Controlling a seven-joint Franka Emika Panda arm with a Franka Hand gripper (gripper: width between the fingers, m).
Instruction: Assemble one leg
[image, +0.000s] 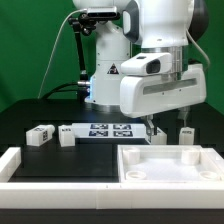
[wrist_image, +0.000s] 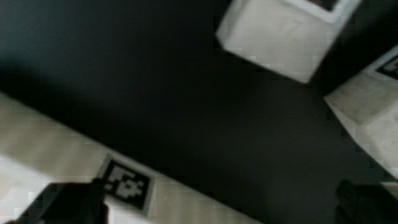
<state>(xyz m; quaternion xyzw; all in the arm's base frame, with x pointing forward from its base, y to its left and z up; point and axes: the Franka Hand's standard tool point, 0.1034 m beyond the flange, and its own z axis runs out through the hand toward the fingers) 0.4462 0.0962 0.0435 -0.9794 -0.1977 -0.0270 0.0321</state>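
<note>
Several small white legs with tags stand on the black table: two at the exterior view's left (image: 40, 136) (image: 66, 136) and two at the right (image: 159, 134) (image: 186, 133), behind the wide tray-like part (image: 205, 152). My gripper (image: 151, 124) hangs low over the right end of the marker board (image: 105, 129), close beside the nearer right leg. In the wrist view my gripper (wrist_image: 217, 205) is open and empty, with dark fingertips (wrist_image: 68, 205) wide apart over the black table. One leg (wrist_image: 276, 40) lies ahead of the jaws. Another white part (wrist_image: 368, 95) shows at the edge.
The tray-like part's edge runs under one fingertip, one tag (wrist_image: 128, 180) showing. A long white L-shaped rail (image: 40, 166) lies along the front of the table. The robot base (image: 105, 70) stands behind the board.
</note>
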